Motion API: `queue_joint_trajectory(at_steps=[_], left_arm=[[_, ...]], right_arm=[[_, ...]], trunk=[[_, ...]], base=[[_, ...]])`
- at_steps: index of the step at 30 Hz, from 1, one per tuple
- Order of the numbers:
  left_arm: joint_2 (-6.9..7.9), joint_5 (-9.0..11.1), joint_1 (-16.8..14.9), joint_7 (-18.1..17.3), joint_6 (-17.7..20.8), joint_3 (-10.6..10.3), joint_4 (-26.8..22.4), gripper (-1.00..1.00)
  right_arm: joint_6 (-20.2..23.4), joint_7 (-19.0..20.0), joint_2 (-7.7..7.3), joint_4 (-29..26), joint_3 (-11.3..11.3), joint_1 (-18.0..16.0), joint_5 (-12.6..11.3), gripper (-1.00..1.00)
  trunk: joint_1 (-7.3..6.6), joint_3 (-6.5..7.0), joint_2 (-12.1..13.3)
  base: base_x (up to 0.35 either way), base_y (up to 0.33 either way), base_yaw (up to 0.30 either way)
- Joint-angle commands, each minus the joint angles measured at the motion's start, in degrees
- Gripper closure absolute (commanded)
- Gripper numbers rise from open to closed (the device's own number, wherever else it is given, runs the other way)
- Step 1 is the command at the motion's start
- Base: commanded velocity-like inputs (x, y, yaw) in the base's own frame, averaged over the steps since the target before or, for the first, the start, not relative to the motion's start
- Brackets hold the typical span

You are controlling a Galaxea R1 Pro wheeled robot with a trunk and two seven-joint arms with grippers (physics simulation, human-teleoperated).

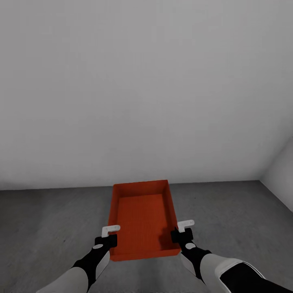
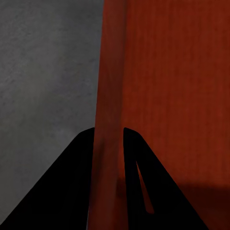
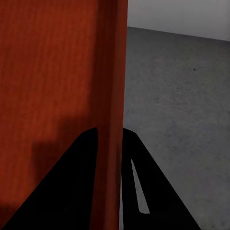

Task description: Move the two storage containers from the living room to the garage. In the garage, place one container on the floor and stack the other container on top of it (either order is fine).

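At 6 o'clock in the head view, low and central, one red-orange storage container [image 1: 142, 219] is carried open side up between both arms, long axis running 12 to 6 o'clock, above the dark grey concrete floor [image 1: 49, 219]. Interior is bare, finely ribbed. Left claw [image 1: 109, 236] sits on the container's long wall at about 8 o'clock of the bin, near the corner closest to the robot; right claw [image 1: 183, 231] sits on the opposite long wall at about 4 o'clock. Left wrist view: left claw [image 2: 109, 143] has its two dark fingers [image 2: 143, 182] either side of the red wall, one inside the bin and one outside, pinching the wall. Right wrist view: right claw [image 3: 109, 143] likewise straddles its wall of the storage container [image 3: 52, 72], fingers [image 3: 72, 182] pressed to both faces, pinching it; grey floor [image 3: 182, 96] on the outer side. Plain white wall [image 1: 142, 89] fills 12 o'clock, meeting the floor just beyond the bin's far end; a second wall [image 1: 283, 167] comes in at 3 o'clock, forming a corner
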Motion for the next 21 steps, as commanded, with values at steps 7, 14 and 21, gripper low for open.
queue_joint_trajectory(at_steps=[7, 14, 21], left_arm=[[0.89, -0.3, 0.0, 1.8, -0.2, 0.6, 0.2, 1.0], [0.89, -0.3, 0.0, 1.8, -0.2, 0.6, 0.2, 1.0], [0.89, -0.3, 0.0, 1.8, -0.2, 0.6, 0.2, 1.0]], right_arm=[[-0.5, -0.2, 0.05, -3.9, -3.2, -0.1, -3.4, 1.0], [-0.5, -0.2, 0.05, -3.9, -3.2, -0.2, -3.4, 1.0], [-0.5, -0.2, 0.05, -3.9, -3.2, -0.1, -3.4, 1.0]], trunk=[[0.02, -0.75, -0.1], [0.02, -1.41, -0.1], [0.02, -2.06, -0.1]], base=[[0.0, 0.0, 0.0], [0.0, 0.0, 0.0], [0.0, 0.0, 0.0]])
